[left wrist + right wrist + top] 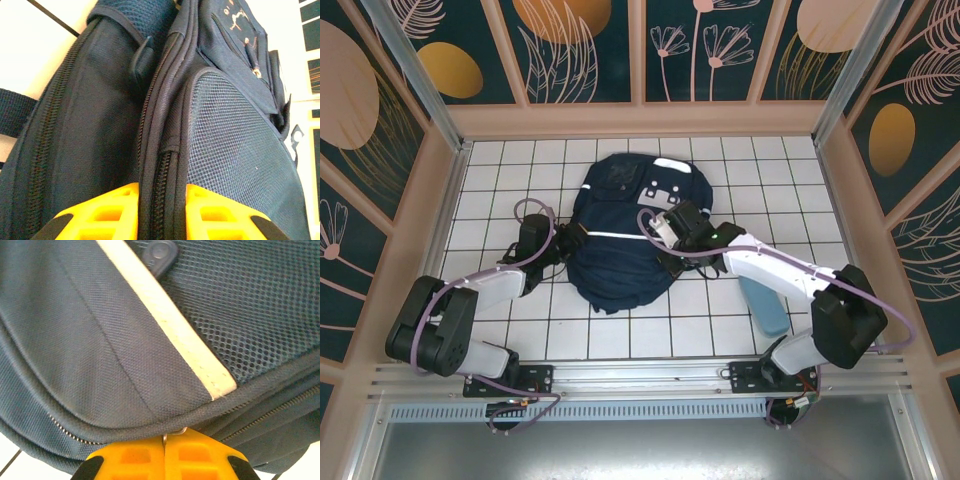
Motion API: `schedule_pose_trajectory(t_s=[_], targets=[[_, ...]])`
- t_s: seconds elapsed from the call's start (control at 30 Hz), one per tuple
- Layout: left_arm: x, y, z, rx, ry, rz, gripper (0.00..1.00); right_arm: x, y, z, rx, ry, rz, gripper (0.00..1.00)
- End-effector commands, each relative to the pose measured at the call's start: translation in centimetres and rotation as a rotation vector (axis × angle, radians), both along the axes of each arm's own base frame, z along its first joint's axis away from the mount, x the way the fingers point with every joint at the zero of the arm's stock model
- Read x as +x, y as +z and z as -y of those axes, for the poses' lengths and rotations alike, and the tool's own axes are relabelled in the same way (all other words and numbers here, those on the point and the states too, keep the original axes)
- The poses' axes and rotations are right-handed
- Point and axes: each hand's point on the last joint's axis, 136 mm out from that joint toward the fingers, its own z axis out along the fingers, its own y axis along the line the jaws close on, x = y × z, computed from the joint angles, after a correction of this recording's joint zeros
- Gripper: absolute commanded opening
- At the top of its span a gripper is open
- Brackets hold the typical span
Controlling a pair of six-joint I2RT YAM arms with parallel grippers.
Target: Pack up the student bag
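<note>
The bag (620, 235) lay between both hands: left hand (161, 212) clamped across its zip seam (159, 165), right hand (165, 457) pinched shut on a zip pull (174, 432) (bag's right edge).

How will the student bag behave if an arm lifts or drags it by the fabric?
Likely floppy: the student bag slumps in creases, and the left gripper pinches a soft seam fold. Probably sags when lifted. Woven fabric and mesh look grippy, so it should drag, not slide or roll.
</note>
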Motion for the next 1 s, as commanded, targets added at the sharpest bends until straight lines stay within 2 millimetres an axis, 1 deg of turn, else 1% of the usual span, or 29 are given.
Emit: schedule_pose_trajectory(t_s=[0.0,0.1,0.17,0.2,0.23,0.33,0.37,0.4,0.47,0.57,0.67,0.7,0.73,0.77,0.83,0.97], targets=[[0.1,1.8,1.6,-0.071,-0.03,0.025,0.0,6.8,3.6,-1.9,0.154,-0.087,0.156,0.0],[0.3,2.3,2.6,-0.094,-0.061,0.037,0.0,10.8,4.1,-1.5,0.134,-0.114,0.204,0.0],[0.7,2.5,2.9,-0.092,-0.065,0.04,0.0,12.0,4.5,-1.7,0.146,-0.101,0.198,0.0],[1.0,2.4,2.9,-0.086,-0.058,0.038,0.0,11.7,4.5,-1.8,0.152,-0.08,0.185,0.0],[1.2,2.3,2.8,-0.078,-0.048,0.036,0.0,11.0,4.2,-1.8,0.154,-0.052,0.169,0.0],[2.3,1.9,2.3,-0.045,-0.004,0.028,0.0,8.0,3.2,-1.2,0.159,0.024,0.125,0.0],[2.7,1.6,2.1,-0.038,0.014,0.022,0.0,6.6,2.5,-0.7,0.149,0.062,0.11,0.0],[3.1,1.5,2.0,-0.035,0.029,0.02,0.0,5.6,2.3,-0.4,0.146,0.09,0.108,0.0],[3.7,1.3,2.1,-0.042,0.039,0.02,0.0,4.1,2.5,-0.4,0.16,0.151,0.1,0.0],[4.2,1.3,3.1,-0.063,0.024,0.027,0.0,2.0,3.8,-2.0,0.241,0.263,0.077,0.0],[4.4,1.1,3.8,-0.054,0.021,0.024,0.0,-0.6,4.2,-3.6,0.278,0.388,0.061,0.0],[4.4,1.0,3.8,-0.059,0.021,0.023,0.0,-0.7,4.2,-3.9,0.278,0.394,0.07,0.0],[4.4,1.1,3.9,-0.064,0.018,0.024,0.0,-0.3,4.1,-4.2,0.274,0.376,0.074,0.0],[4.4,1.2,4.0,-0.068,0.015,0.027,0.0,0.3,4.1,-4.5,0.273,0.346,0.065,0.0],[4.2,1.4,4.4,-0.071,0.001,0.034,0.0,1.4,4.2,-5.8,0.279,0.296,0.045,0.0],[3.7,2.2,5.1,-0.079,-0.042,0.052,0.01,2.3,4.5,-10.4,0.307,0.234,0.081,0.0]])
